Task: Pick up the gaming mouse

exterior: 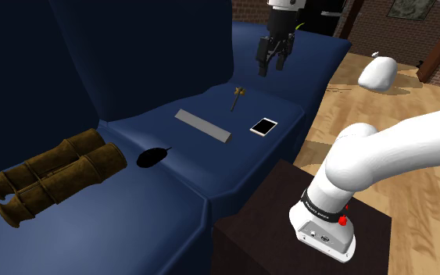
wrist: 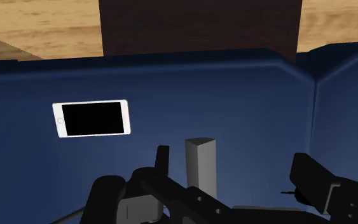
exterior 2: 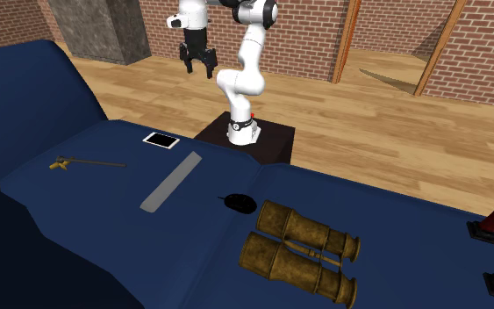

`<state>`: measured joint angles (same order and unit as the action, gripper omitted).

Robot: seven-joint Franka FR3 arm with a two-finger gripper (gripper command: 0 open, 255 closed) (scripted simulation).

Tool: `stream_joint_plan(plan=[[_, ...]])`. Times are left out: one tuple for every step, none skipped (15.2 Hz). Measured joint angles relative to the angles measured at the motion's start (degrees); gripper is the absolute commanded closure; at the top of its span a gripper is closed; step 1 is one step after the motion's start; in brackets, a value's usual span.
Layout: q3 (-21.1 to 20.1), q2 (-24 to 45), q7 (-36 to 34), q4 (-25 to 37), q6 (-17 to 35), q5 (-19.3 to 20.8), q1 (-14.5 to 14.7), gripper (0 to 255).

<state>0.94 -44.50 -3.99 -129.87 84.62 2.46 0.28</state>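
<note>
The gaming mouse (exterior: 154, 156) is a small black oval lying on the dark blue sofa seat (exterior: 132, 226), just beside the brown binoculars (exterior: 54, 176). In the second exterior view the mouse (exterior 2: 239, 203) sits between the grey bar (exterior 2: 171, 182) and the binoculars (exterior 2: 302, 250). My black gripper (exterior: 274, 66) hangs open high above the far end of the seat, well away from the mouse and nearer the phone (exterior: 264, 126). From the second exterior view the gripper (exterior 2: 198, 68) is up in the air beside the stand. The wrist view has the gripper (wrist: 234, 168) with fingers apart and nothing between them.
A flat grey bar (exterior: 202, 126), a white-edged phone (wrist: 92, 118) and a small brass tool (exterior: 237, 95) lie on the seat. The sofa back rises along the shoulder view's left. The dark stand (exterior: 288, 226) abuts the sofa. A white sack (exterior: 377, 73) lies on the wooden floor.
</note>
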Motion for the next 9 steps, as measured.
stream_joint_plan(plan=[[0.00,0.00,0.00,0.00,0.00,0.00,0.00,0],[-0.73,-0.06,-1.33,-0.48,0.33,-0.54,-0.10,0],[-1.81,0.22,-3.46,-0.95,0.94,-1.37,-0.28,0],[-3.05,-0.04,-5.95,-2.33,1.92,-2.32,-0.49,0],[-4.29,0.49,-8.55,-2.92,2.92,-3.26,-0.76,0],[-5.59,0.75,-11.23,-3.75,3.89,-4.26,-1.00,0],[-6.95,0.75,-14.00,-4.75,4.78,-5.31,-1.21,0],[-8.29,0.77,-16.74,-5.81,5.79,-6.35,-1.42,0],[-9.68,1.28,-19.49,-6.63,7.06,-7.38,-1.66,0]])
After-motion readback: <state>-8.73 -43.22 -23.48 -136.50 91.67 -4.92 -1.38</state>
